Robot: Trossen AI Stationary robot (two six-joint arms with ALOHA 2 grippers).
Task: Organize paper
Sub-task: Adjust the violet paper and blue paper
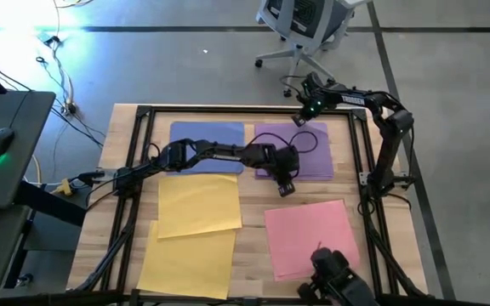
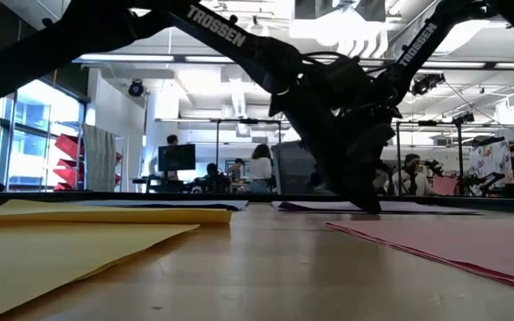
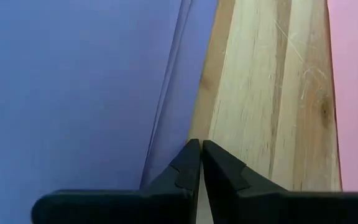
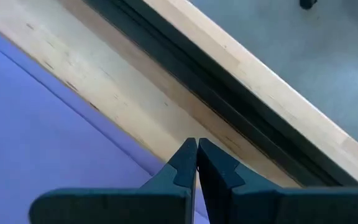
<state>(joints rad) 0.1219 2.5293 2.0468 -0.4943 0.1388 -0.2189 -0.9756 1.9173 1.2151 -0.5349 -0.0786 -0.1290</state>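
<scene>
Purple sheets (image 1: pixel 306 146) lie flat at the table's far right, a periwinkle blue sheet (image 1: pixel 207 136) to their left. Two yellow sheets (image 1: pixel 198 204) overlap at the near left. A pink sheet (image 1: pixel 309 238) lies near right. My left gripper (image 1: pixel 284 189) reaches across from the left, shut, with its tips down at the purple sheets' near edge (image 3: pixel 201 144). My right gripper (image 1: pixel 299 121) is shut and hovers over the bare wood by the purple sheets' far edge (image 4: pixel 196 144). My left gripper comes from above, pointing down, with shut fingers. In the low view its tips (image 2: pixel 369 205) reach table level at the purple sheets' near edge (image 3: pixel 178 134), where two offset layers show. The sheets lie flat on the table. Whether the tips press the paper or the wood beside it, I cannot tell.
A black metal frame (image 1: pixel 143 115) runs around the tabletop. Bare wood (image 3: pixel 266 93) separates the purple sheets from the pink sheet. A third dark device (image 1: pixel 334 272) sits at the near edge. An office chair (image 1: pixel 304 25) stands beyond the far edge; people sit in the room behind.
</scene>
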